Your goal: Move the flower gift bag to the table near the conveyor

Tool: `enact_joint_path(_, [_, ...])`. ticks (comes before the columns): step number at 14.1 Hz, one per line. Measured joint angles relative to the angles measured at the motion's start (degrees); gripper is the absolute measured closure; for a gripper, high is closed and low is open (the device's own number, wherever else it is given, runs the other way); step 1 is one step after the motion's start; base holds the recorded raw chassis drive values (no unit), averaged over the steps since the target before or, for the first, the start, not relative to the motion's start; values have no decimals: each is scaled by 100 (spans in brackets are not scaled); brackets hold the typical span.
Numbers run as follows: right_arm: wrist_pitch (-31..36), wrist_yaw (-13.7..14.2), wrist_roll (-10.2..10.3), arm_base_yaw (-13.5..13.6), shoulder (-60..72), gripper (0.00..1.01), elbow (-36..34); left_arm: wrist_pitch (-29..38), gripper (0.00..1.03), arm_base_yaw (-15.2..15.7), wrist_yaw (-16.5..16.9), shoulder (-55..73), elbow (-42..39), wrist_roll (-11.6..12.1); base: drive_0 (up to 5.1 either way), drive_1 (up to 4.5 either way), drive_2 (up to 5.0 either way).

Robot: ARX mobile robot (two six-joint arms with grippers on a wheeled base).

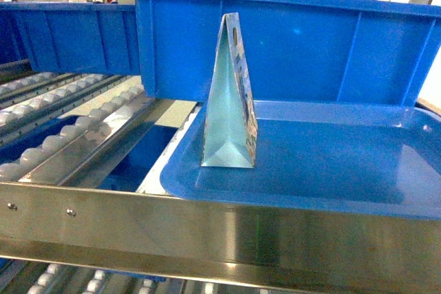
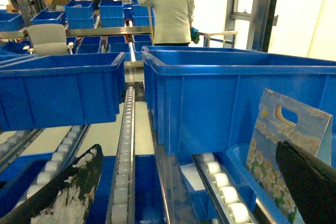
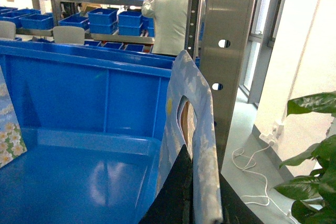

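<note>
A flower gift bag (image 1: pixel 229 108) with pale-blue sides stands upright in the blue tray (image 1: pixel 331 163) on the conveyor (image 1: pixel 138 219). The left wrist view shows its daisy face (image 2: pixel 278 150) close to my right finger. My left gripper (image 2: pixel 187 150) is open over the rollers (image 2: pixel 124 145) with nothing between its fingers. My right gripper (image 3: pixel 205 182) is shut on the top edge of a second flower gift bag (image 3: pixel 197 108), held at the tray's right edge. The standing bag (image 3: pixel 8 132) shows at that view's left edge. Neither gripper appears in the head view. The table is out of view.
A deep blue bin (image 1: pixel 289 39) stands right behind the tray, and another bin (image 2: pixel 58 90) sits to its left. A steel rack post (image 3: pixel 231 51) rises just right of the held bag. A person in white (image 2: pixel 167 11) stands beyond. A plant (image 3: pixel 312 150) is at the right.
</note>
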Motion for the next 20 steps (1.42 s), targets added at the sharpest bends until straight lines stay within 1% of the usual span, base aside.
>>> enact_joint_path(2, [0, 2, -2, 0, 0, 99, 0, 42, 5, -79, -35, 170, 120, 2, 0, 0, 0])
enact_joint_path(4, [0, 2, 0, 0, 0, 99, 0, -35, 5, -282, -192, 468, 520, 0, 0, 0, 0])
enact_joint_path(5, [0, 2, 0, 0, 0, 99, 0, -103, 5, -476, -350, 697, 826, -2, 0, 0, 0])
enact_joint_path(8, [0, 2, 0, 0, 0, 99, 0, -114, 5, -1086, -553, 1401, 1829, 2, 0, 0, 0])
enact_joint_path(9, [0, 2, 0, 0, 0, 99, 0, -107, 5, -1314, -682, 1620, 2105, 33, 0, 0, 0])
enact_joint_path(11, [0, 2, 0, 0, 0, 99, 0, -151, 5, -1749, -1073, 2048, 2411, 151, 0, 0, 0])
enact_joint_path(12, [0, 2, 0, 0, 0, 99, 0, -243, 5, -2144, -1537, 2446, 2527, 199, 0, 0, 0])
enact_joint_path(14, [0, 2, 0, 0, 0, 99, 0, -378, 5, -2356, -1781, 2789, 2745, 291, 0, 0, 0])
enact_joint_path(16, [-2, 2, 0, 0, 0, 99, 0, -599, 5, -2538, -2004, 3141, 3005, 271, 0, 0, 0])
enact_joint_path(18, [0, 2, 0, 0, 0, 99, 0, -861, 5, -2695, -2017, 3526, 3259, 223, 0, 0, 0])
enact_joint_path(19, [0, 2, 0, 0, 0, 99, 0, -883, 5, -2763, -2039, 3685, 3335, 181, 0, 0, 0])
enact_joint_path(20, [0, 2, 0, 0, 0, 99, 0, -977, 5, -2791, -2046, 3757, 3392, 122, 0, 0, 0])
